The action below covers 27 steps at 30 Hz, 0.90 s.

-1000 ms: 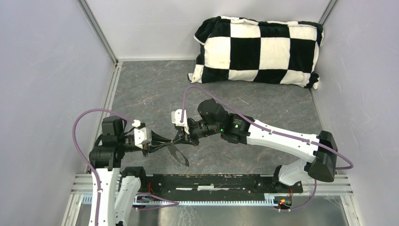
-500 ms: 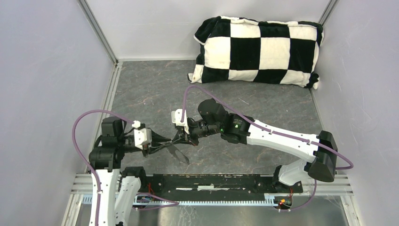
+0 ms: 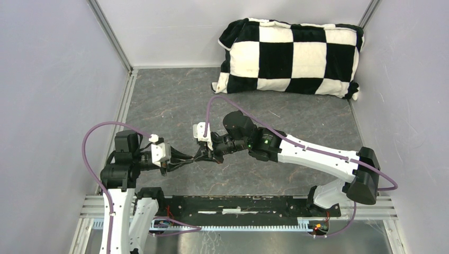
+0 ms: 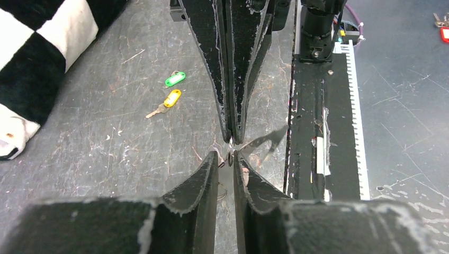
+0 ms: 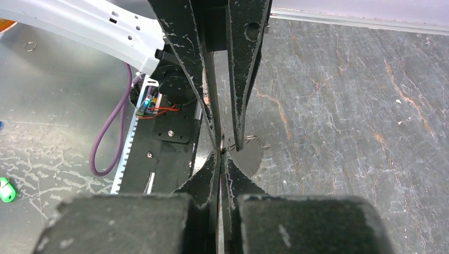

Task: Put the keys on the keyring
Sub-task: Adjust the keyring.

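The two grippers meet tip to tip above the grey table (image 3: 174, 100), near its front. The right gripper (image 5: 221, 159) is pinched tight. The left gripper (image 4: 226, 159) has its fingers a little apart. A tiny bit of silver wire, the keyring (image 4: 230, 156), shows in that gap. I cannot tell if the left one squeezes it. The green key (image 4: 174, 79) and the yellow key (image 4: 168, 100) lie side by side on the table, farther back toward the checkered pillow (image 3: 291, 55), well apart from the ring.
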Motion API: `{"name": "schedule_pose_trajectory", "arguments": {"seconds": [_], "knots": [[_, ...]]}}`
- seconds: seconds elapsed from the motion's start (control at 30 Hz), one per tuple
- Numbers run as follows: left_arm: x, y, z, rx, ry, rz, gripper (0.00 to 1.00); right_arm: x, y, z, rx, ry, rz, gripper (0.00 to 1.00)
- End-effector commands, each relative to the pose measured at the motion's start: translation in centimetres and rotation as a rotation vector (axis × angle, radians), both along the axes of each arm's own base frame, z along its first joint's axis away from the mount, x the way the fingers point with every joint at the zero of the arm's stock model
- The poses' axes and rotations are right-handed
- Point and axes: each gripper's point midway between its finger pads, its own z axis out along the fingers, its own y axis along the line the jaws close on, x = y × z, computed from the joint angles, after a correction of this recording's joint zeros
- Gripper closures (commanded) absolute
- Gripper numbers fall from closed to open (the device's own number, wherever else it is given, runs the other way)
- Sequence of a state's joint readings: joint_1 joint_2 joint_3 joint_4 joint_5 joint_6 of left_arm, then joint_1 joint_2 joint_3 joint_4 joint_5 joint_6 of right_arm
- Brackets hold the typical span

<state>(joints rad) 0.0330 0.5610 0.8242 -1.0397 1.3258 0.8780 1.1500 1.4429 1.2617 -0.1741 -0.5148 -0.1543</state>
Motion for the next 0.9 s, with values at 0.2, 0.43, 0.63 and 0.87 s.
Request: {"name": "schedule_pose_trajectory", "arguments": {"seconds": [0.2,0.43,0.63,0.87], "knots": [[0.19,-0.13,0.47,-0.009,-0.046,-0.021,0.82,-0.11,0.51,5.29,0.148,-0.053,0.014,0.99],[0.01,-0.19,0.23,-0.011,-0.062,-0.030,0.91,-0.25,0.45,5.83,0.176,-0.042,0.016,0.99],[-0.05,-0.26,0.76,-0.019,-0.065,-0.035,0.58,-0.38,0.04,5.82,0.199,-0.025,0.021,0.99],[0.29,-0.23,1.18,-0.015,-0.080,-0.038,0.70,-0.33,0.00,5.78,0.198,-0.020,0.024,0.99]]}}
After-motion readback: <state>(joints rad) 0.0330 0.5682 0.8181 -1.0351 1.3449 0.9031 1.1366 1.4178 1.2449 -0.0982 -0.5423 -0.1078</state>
